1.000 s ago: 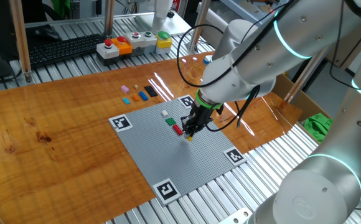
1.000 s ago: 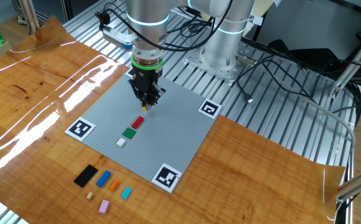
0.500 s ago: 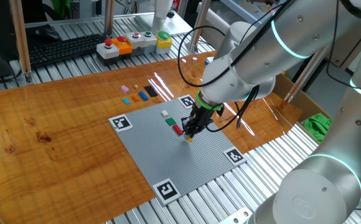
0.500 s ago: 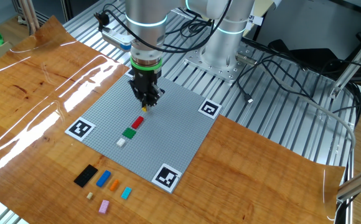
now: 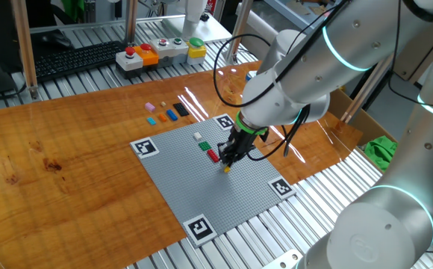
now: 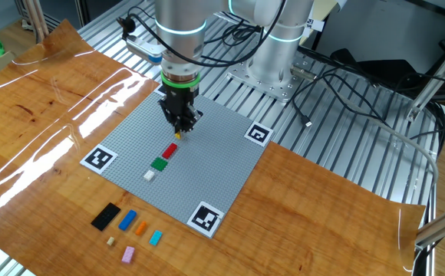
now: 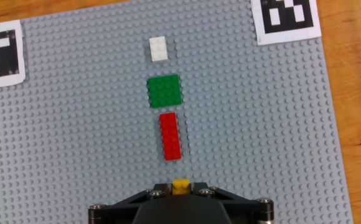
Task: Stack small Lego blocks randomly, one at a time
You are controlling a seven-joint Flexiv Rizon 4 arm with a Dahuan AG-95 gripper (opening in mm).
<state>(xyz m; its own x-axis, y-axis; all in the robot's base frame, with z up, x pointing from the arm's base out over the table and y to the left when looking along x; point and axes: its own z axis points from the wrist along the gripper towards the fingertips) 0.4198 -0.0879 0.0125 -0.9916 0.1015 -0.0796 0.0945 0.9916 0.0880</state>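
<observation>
One yellow block (image 7: 181, 186) sits pinched between the narrow jaws of the gripper (image 7: 180, 194) at the bottom edge of the hand view, with only its studded top showing above the black gripper body. The jaws are drawn in tight, grasping that yellow block, and in both fixed views the gripper (image 5: 228, 160) (image 6: 179, 130) points straight down with the yellow block (image 5: 227, 167) (image 6: 179, 135) at its tip, down on the grey baseplate (image 7: 75, 137); whether the block is pressed fully onto the studs cannot be told.

Just beyond the yellow block, along the same line, lies a long red block (image 7: 170, 135) on the baseplate, close to the gripper but apart from it. Past it comes a square green block (image 7: 164, 90), then a small white block (image 7: 158, 48), each with a gap between.

Farther out, black-and-white marker tags (image 7: 285, 18) sit at the corners of the baseplate (image 6: 207, 161). Off the plate, on the wooden tabletop (image 6: 46, 100), the rest of the small blocks lie in a loose row: black (image 6: 106, 216), blue (image 6: 127, 220), orange (image 6: 140, 227), cyan (image 6: 156, 238), pink (image 6: 128, 254) and a tiny pale one (image 6: 110, 241). At the far side in one fixed view stands a box of push buttons (image 5: 160, 51).
</observation>
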